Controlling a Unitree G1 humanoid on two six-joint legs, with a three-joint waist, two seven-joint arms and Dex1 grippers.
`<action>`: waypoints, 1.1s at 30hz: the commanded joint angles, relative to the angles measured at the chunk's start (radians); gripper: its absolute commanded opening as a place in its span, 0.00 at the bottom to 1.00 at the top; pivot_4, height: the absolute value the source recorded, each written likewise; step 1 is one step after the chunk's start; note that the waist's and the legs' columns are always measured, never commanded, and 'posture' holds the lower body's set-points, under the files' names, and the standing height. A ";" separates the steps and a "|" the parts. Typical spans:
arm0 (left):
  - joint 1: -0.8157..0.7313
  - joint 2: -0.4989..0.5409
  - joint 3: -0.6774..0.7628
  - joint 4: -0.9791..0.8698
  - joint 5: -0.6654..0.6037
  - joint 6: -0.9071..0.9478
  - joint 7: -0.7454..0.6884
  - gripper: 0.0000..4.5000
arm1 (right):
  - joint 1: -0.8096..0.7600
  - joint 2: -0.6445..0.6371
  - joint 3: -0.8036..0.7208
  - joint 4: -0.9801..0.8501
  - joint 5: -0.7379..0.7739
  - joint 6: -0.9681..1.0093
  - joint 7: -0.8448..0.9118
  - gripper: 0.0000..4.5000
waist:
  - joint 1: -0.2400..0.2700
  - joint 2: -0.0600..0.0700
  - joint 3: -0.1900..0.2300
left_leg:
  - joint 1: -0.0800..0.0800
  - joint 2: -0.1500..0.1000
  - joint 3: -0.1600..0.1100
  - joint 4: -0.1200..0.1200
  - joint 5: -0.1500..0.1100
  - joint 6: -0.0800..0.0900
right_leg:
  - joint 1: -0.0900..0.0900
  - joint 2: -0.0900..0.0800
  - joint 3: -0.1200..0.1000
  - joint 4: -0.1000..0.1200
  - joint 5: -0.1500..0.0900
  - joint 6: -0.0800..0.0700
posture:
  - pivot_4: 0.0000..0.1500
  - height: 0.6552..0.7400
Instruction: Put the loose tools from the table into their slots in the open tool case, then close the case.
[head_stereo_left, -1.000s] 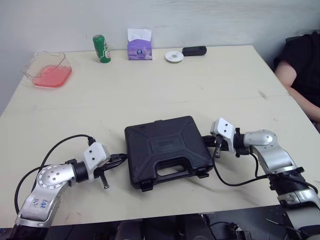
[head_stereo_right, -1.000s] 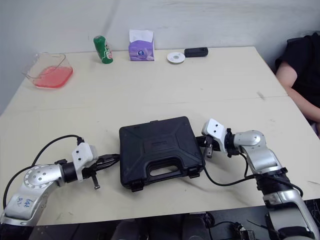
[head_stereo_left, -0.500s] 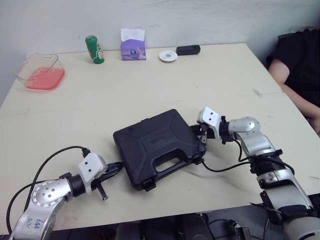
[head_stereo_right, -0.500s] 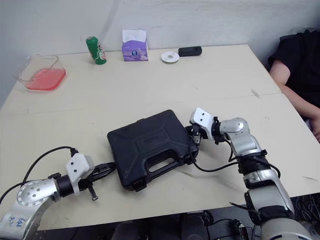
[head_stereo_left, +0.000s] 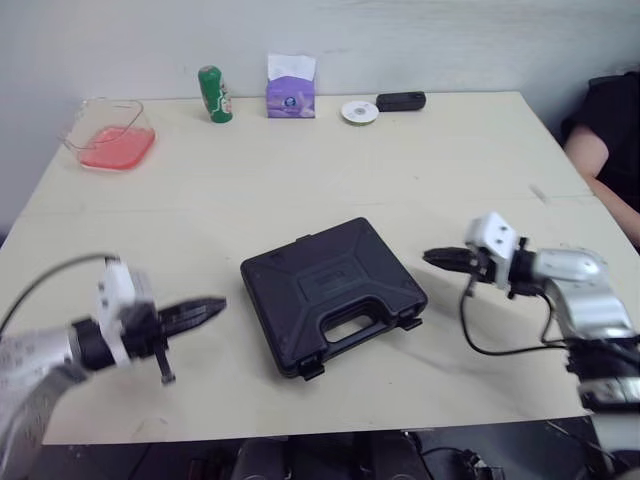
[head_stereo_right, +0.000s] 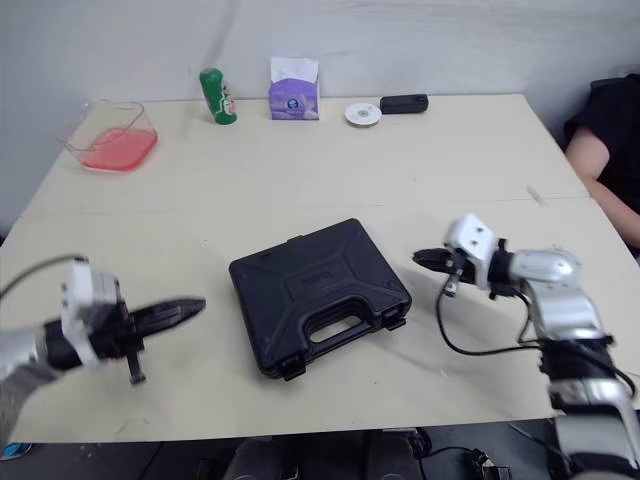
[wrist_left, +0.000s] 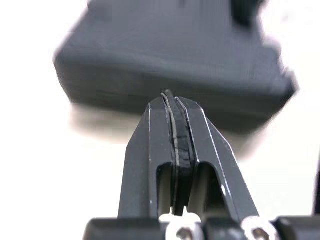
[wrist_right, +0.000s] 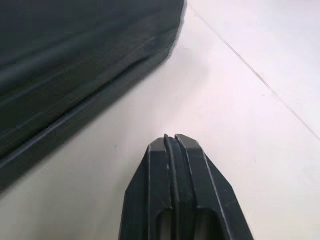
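Black hard-plastic tool case (head_stereo_left: 333, 293) lies shut, handle toward the robot, mid pale table (head_stereo_left: 300, 180). Change: a second ago both pincers were against the case's sides; now the left gripper (head_stereo_left: 212, 305) is well off its left edge and the right gripper (head_stereo_left: 432, 258) is just off its right corner. Both are pinched closed, holding nothing. Reads as case closed, arms retreating, task likely done.

Silver left arm (head_stereo_left: 35, 360) low, reaching forward and inward. Left gripper (head_stereo_left: 205, 307) with white wrist block: two black fingers (wrist_left: 165, 145) pressed flat together, nothing between, pointing toward right side. Silver right arm (head_stereo_left: 580, 290) bent at elbow, forearm turned inward. Right gripper (head_stereo_left: 438, 259): fingers (wrist_right: 192, 170) pressed together too, holding nothing, pointing toward left side. Tips face each other, well apart.
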 joint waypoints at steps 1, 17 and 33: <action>-0.207 0.018 -0.048 0.158 0.001 0.032 0.013 0.01 | 0.154 -0.064 -0.093 -0.238 0.126 0.128 0.033 0.00 | 0.003 0.001 -0.001 | 0.000 0.000 0.000 0.000 0.000 0.000 | 0.000 0.000 0.000 0.000 0.000 0.000 | 1.00 1.00; -0.744 -0.154 -0.433 1.044 0.480 -0.395 -0.181 0.01 | 0.518 -0.003 -0.001 -0.608 0.119 0.291 -0.167 0.00 | 0.004 -0.004 -0.001 | -0.007 -0.001 0.005 0.005 0.000 -0.001 | -0.008 0.008 0.002 0.001 0.001 0.001 | 1.00 1.00; -0.508 -0.175 -0.380 0.780 0.447 -0.355 -0.211 0.01 | 0.299 0.082 0.096 -0.368 0.045 0.153 -0.185 0.00 | -0.001 -0.007 -0.002 | -0.008 0.000 0.008 0.006 0.002 -0.001 | -0.014 0.008 0.003 0.010 0.001 0.000 | 1.00 1.00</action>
